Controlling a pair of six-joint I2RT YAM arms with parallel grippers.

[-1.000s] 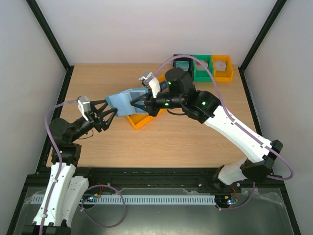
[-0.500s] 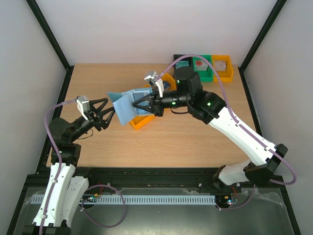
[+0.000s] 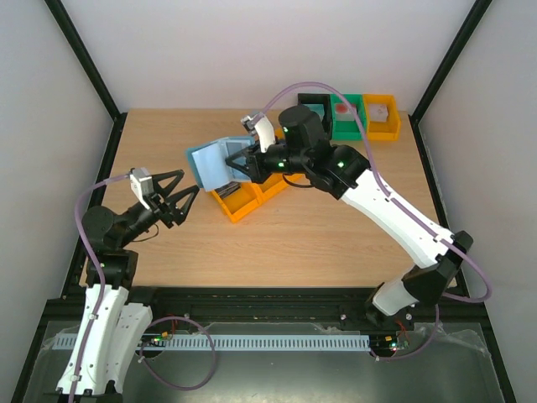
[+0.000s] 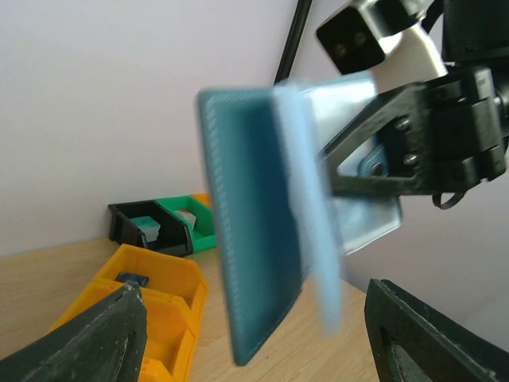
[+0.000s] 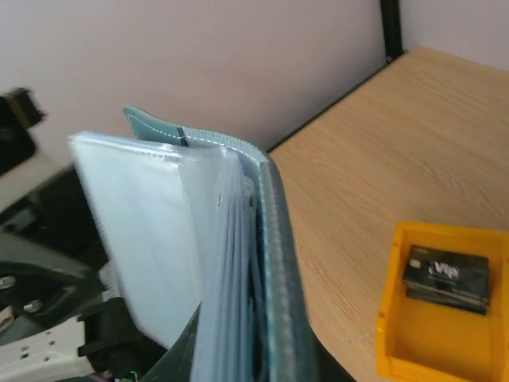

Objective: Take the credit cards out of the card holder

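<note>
Credit cards [image 5: 445,274], thin plastic rectangles, are the smallest things here, so they come last. Biggest is the pale wooden table [image 3: 336,243]. Above its middle, the right pincer [image 3: 239,166] is clamped on a pale blue stitched fabric card holder [image 3: 214,164], held upright and splayed, with its clear film sleeves [image 5: 151,239] fanning out soft and floppy. To its near left, the left pincer [image 3: 188,183] gapes wide and empty, pointed at the holder and short of touching it. Below sits an orange plastic bin [image 3: 237,210], where a stack of dark glossy cards lies flat. Whether any cards sit in the sleeves I cannot tell. They would be light, stiff and slick, I reckon, and best pinched by an exposed short edge.
</note>
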